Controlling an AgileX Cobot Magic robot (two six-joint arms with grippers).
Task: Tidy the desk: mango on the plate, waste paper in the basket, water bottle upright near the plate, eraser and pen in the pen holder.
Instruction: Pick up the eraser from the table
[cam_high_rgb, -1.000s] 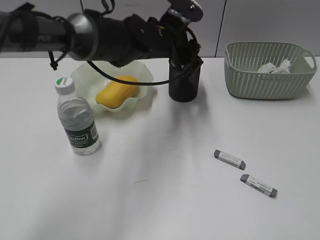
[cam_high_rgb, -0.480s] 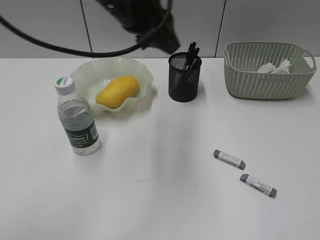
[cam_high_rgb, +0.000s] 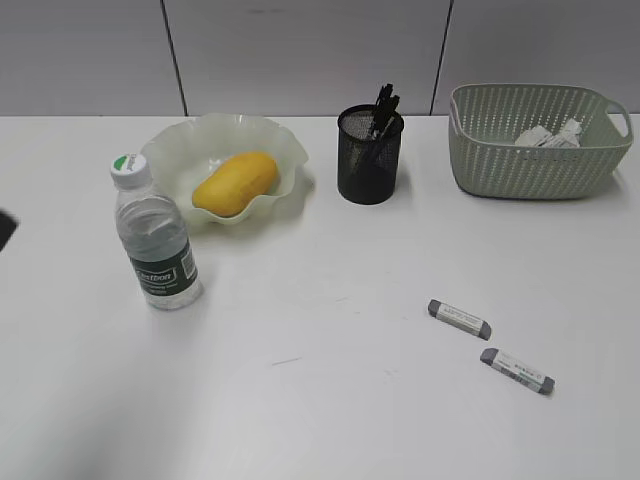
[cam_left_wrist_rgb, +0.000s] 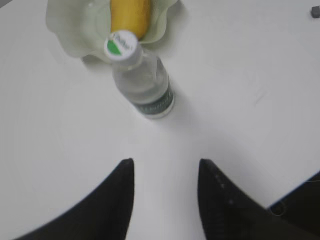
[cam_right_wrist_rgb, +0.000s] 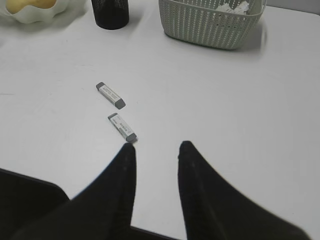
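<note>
The mango (cam_high_rgb: 235, 183) lies in the pale green plate (cam_high_rgb: 170, 150). To its left, the water bottle (cam_high_rgb: 152, 235) stands upright. Black pens (cam_high_rgb: 383, 105) stick out of the black mesh pen holder (cam_high_rgb: 368, 160). Waste paper (cam_high_rgb: 548, 135) sits in the sage-green basket (cam_high_rgb: 535, 165). Two grey-tipped erasers (cam_high_rgb: 459, 319) (cam_high_rgb: 516, 370) lie on the desk at the front right. My left gripper (cam_left_wrist_rgb: 165, 162) hangs open and empty, short of the bottle (cam_left_wrist_rgb: 140, 80). The right gripper (cam_right_wrist_rgb: 157, 146) is open and empty, high above the desk.
Only a dark sliver of the left arm (cam_high_rgb: 5, 228) shows at the exterior view's left edge. A grey wall runs behind the desk (cam_high_rgb: 330, 300). The desk's front edge shows under the right gripper.
The left arm lifted off the pen holder and withdrew to the left, out of the exterior view. Pens now stand uncovered in the holder. The erasers have not moved.
</note>
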